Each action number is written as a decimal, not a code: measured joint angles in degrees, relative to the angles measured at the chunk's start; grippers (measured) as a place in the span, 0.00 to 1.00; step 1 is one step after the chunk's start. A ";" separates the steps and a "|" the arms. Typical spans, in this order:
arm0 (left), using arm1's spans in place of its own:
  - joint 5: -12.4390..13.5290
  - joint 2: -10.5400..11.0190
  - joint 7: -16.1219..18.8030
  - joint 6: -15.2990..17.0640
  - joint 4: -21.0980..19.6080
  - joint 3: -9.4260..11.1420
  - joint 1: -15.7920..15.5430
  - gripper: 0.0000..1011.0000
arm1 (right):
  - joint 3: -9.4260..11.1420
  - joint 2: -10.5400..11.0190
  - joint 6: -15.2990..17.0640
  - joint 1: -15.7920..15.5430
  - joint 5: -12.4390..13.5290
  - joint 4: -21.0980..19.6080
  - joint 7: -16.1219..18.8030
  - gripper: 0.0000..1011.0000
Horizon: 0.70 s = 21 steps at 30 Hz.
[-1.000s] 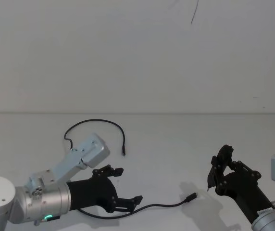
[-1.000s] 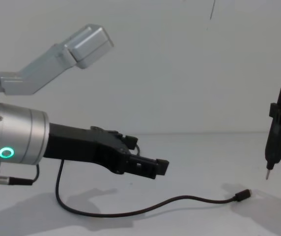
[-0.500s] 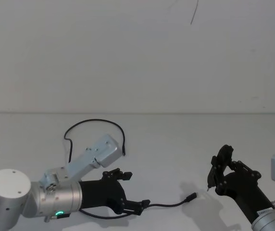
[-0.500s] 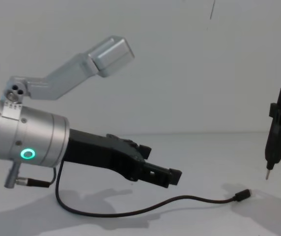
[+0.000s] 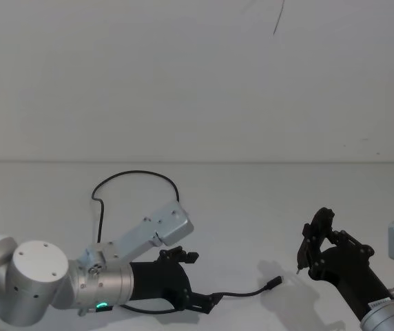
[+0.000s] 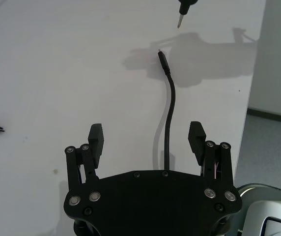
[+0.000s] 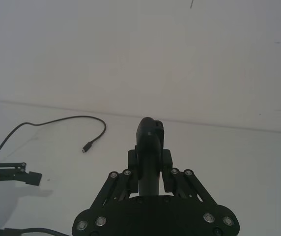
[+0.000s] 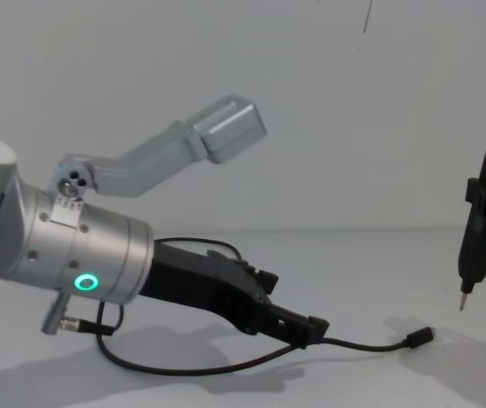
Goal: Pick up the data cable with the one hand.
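Left hand is low over the bench, front-left of centre, reaching forward and to the right. Its fingers are spread wide with nothing in them. Cable lies flat on the bench. In the left wrist view it runs straight out between the two fingers, roughly centred, touching neither. In the chest view the lower fingertip sits right at the cable, close to the bench; can't tell whether it touches. The near plug rests on the bench to the right of the left hand, by the shadow under the right hand. From there the cable goes back under the left hand and wrist, then arcs in a loop behind the left arm. The far plug lies on the bench at the end of that loop, seen in the right wrist view. Right hand is at the right, raised off the bench, clamped on a slim black tool — metal tip points down, off the bench, near the near plug but not touching it. The hands are apart — near plug between them.
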 joint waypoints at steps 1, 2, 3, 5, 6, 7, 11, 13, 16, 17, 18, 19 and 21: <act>0.29 -0.35 0.06 -0.03 0.48 0.25 -0.20 0.99 | 0.00 0.00 0.00 0.00 0.00 0.00 0.00 0.26; 0.39 -0.54 0.09 -0.04 0.74 0.38 -0.31 0.99 | 0.00 0.00 0.00 0.00 0.00 0.00 0.00 0.26; 0.51 -0.64 0.12 -0.04 0.86 0.44 -0.36 0.99 | 0.00 0.00 0.00 0.00 0.00 0.00 0.00 0.26; 0.86 -1.13 0.25 -0.04 1.46 0.75 -0.62 0.99 | 0.00 0.00 0.00 0.00 0.00 0.00 0.00 0.26; 0.96 -1.26 0.28 -0.03 1.64 0.84 -0.68 0.99 | 0.00 0.00 0.00 0.00 0.00 0.00 0.00 0.26; 1.08 -1.40 0.31 -0.02 1.81 0.95 -0.75 0.99 | 0.00 0.00 0.00 0.00 0.00 0.00 0.00 0.26; 1.57 -2.05 0.42 0.19 2.72 1.36 -1.03 0.99 | 0.00 0.00 0.00 0.00 0.00 0.00 0.00 0.26; 1.82 -2.45 0.48 0.34 3.28 1.57 -1.18 0.99 | 0.00 0.00 0.00 0.00 0.00 0.00 0.00 0.26; 2.21 -3.01 0.57 0.65 3.99 1.80 -1.36 0.99 | 0.00 0.00 0.00 0.00 0.00 0.00 0.00 0.26; 2.21 -3.01 0.57 0.65 3.99 1.80 -1.36 0.99 | 0.00 0.00 0.00 0.00 0.00 0.00 0.00 0.26; 2.33 -3.18 0.60 0.74 4.24 1.89 -1.41 0.99 | 0.00 0.00 0.00 0.00 0.00 0.00 0.00 0.26; 2.39 -3.28 0.62 0.79 4.37 1.92 -1.45 0.99 | 0.00 0.00 0.00 0.00 0.00 0.00 0.00 0.26; 2.53 -3.46 0.66 0.90 4.68 2.00 -1.54 0.99 | 0.00 0.00 0.00 0.00 0.00 0.00 0.00 0.26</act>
